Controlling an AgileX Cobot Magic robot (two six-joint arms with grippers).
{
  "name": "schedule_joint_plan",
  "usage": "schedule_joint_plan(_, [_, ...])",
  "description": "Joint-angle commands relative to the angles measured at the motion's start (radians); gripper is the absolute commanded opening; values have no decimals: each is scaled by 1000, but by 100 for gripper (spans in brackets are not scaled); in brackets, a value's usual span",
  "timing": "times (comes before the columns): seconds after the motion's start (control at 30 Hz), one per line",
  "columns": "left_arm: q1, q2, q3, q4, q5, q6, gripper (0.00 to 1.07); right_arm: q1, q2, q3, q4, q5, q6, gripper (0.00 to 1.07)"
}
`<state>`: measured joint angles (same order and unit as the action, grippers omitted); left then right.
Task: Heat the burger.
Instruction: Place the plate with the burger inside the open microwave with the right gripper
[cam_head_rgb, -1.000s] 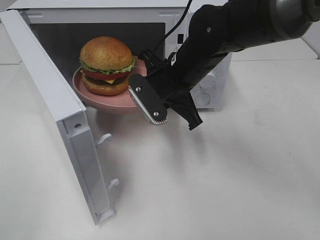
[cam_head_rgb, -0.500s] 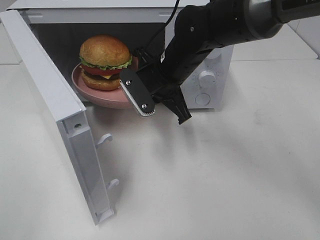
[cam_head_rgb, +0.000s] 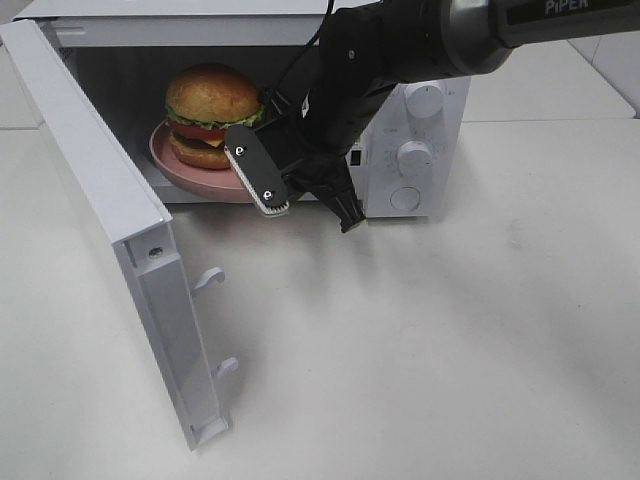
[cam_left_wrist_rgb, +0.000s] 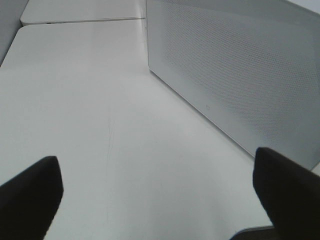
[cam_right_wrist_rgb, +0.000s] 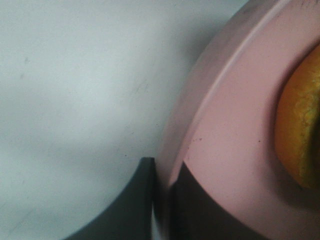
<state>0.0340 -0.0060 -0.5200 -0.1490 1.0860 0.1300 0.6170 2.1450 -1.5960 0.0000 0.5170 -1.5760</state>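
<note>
The burger, golden bun over lettuce, tomato and cheese, sits on a round pink plate inside the open microwave's cavity. My right gripper reaches in from the right and is shut on the plate's right rim. In the right wrist view the pink plate rim runs between the dark fingers of the right gripper, with the bun's edge beside it. My left gripper is open over bare table, outside the exterior view.
The white microwave door swings out to the left and toward the front, with latch hooks on its edge; a perforated panel fills the upper right of the left wrist view. The control knobs are at the right of the cavity. White tabletop lies in front.
My right arm has carried the plate and burger back and slightly left, from the cavity's mouth deeper into the microwave. The door has stayed put.
</note>
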Motion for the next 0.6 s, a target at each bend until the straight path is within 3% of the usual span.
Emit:
schedule_joint_plan(0.03, [-4,-18,2,-1,-14,-1,96,4,0,-36,-9,-38,24,0])
schedule_joint_plan(0.6, [-4,-18,2,-1,-14,-1,96,13,92,-182,-120,-18,183,0])
